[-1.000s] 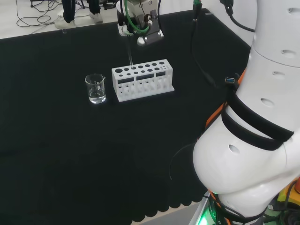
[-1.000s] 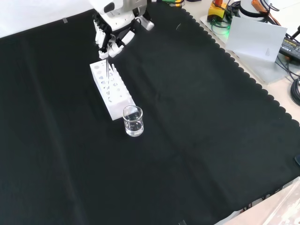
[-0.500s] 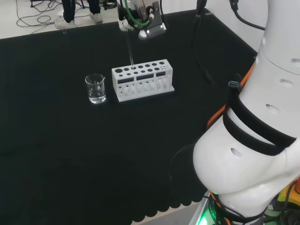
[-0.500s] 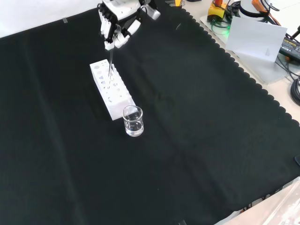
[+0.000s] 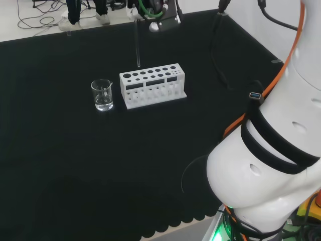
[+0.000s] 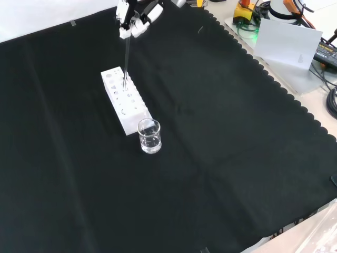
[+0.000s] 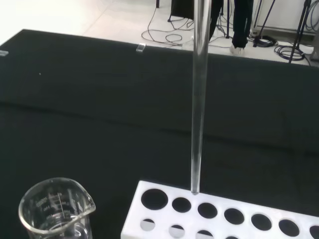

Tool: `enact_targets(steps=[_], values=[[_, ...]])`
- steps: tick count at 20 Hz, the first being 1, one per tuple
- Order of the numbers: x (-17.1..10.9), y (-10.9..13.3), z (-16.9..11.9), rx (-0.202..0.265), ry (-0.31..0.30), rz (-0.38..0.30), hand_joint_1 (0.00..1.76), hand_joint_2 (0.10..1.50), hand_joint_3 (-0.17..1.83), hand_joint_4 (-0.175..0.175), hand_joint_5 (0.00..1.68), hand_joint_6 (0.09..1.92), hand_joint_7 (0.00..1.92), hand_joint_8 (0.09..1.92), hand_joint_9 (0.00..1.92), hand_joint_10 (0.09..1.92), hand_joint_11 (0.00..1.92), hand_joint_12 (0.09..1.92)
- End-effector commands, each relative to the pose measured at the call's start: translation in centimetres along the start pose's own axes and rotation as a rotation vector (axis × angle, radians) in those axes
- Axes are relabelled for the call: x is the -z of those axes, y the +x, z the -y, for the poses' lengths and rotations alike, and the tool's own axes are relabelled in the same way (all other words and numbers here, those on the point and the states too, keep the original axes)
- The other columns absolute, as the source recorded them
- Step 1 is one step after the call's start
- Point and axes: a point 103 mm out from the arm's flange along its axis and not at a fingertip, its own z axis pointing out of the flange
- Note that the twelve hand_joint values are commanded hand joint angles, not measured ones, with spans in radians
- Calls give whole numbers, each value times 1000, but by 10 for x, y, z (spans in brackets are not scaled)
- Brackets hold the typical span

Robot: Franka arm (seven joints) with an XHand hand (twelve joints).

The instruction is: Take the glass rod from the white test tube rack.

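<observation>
The white test tube rack (image 5: 153,86) (image 6: 125,100) (image 7: 219,216) stands on the black cloth, its top full of round holes. A clear glass rod (image 5: 137,47) (image 6: 126,60) (image 7: 198,99) hangs upright over it. The rod's lower tip sits just above the rack's top, at its far edge in the wrist view. The hand (image 5: 156,14) (image 6: 134,11) is high above the rack and shut on the rod's upper end. A small glass beaker (image 5: 102,95) (image 6: 149,136) (image 7: 56,211) stands apart beside one end of the rack.
The arm's own white links (image 5: 271,170) stand at the right of the head view. In the front view, the cloth's scalloped edge (image 6: 274,84) runs along the right, with a grey sheet (image 6: 287,42) and cables beyond it.
The hand has risen with the rod. The rod's tip has come up out of the rack's hole to just above its top. Rack and beaker have not moved.
</observation>
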Motion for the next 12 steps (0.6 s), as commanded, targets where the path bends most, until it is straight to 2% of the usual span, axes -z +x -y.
enact_targets(steps=[1,7,12], values=[[12,5,13,2,-20,-21,1313,1098,-175,-175,1259,267,1236,893,1601,829,1609,706],[19,12,24,22,-37,-30,1313,1098,-175,-175,1261,264,1236,893,1601,829,1609,709],[24,9,29,22,-43,-24,1313,1098,-175,-175,1262,262,1236,892,1601,829,1609,711]])
